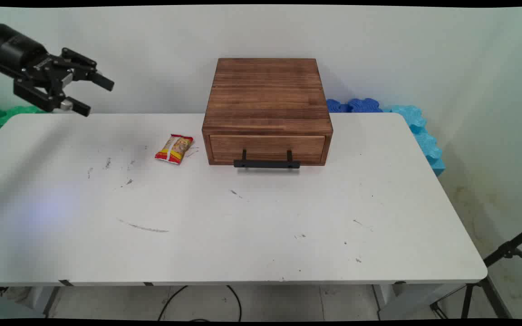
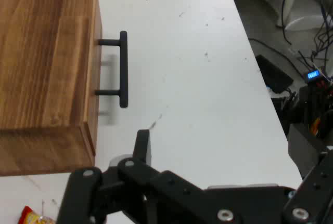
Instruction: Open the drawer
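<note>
- Main view: gripper [image 1: 93, 96] raised at upper left, above table's far-left corner; fingers spread wide, nothing held. Snack packet [image 1: 174, 148] lies flat on the table, just left of wooden box [image 1: 267, 109], well apart from gripper.
- Hand view only: cables and electronics w/ small blue display [image 2: 312, 75] on floor past table edge; packet's corner [image 2: 32, 216] at bottom left.
- White table [image 1: 243, 226], scuffed w/ dark marks; pale wall behind; blue foam pieces [image 1: 406, 122] at far-right corner, green foam [image 1: 2, 115] far left.
- Box: square, brown grained wood, one front drawer, black bar handle [image 1: 267, 164].
</note>
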Robot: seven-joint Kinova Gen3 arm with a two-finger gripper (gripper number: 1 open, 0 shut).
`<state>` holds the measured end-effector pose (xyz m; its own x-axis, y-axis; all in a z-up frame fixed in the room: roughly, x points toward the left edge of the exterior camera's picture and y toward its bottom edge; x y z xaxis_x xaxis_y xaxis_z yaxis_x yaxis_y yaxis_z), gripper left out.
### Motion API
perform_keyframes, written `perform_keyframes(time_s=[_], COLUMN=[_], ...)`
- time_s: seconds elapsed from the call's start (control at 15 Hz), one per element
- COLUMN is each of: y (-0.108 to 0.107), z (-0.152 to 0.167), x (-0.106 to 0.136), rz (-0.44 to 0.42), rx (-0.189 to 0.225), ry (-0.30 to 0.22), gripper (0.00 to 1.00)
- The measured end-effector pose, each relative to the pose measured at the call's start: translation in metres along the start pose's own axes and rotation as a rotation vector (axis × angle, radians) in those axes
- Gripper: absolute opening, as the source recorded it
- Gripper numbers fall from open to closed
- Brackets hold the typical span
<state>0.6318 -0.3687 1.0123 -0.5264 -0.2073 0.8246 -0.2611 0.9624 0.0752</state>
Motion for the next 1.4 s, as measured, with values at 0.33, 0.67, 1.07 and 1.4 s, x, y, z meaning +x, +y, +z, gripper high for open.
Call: perform_keyframes(time_s=[0.33,0.67,1.07,1.4], y=[-0.009,-0.011,-0.002,0.001], z=[0.023,0.062,0.134,0.203], x=[0.022,0.052,0.095,0.121], rz=[0.000,-0.026,-0.011,0.019], rx=[0.029,0.071,0.101,0.138], ry=[-0.015,-0.032,-0.094,-0.171], gripper=[1.00,1.00,1.00,1.00])
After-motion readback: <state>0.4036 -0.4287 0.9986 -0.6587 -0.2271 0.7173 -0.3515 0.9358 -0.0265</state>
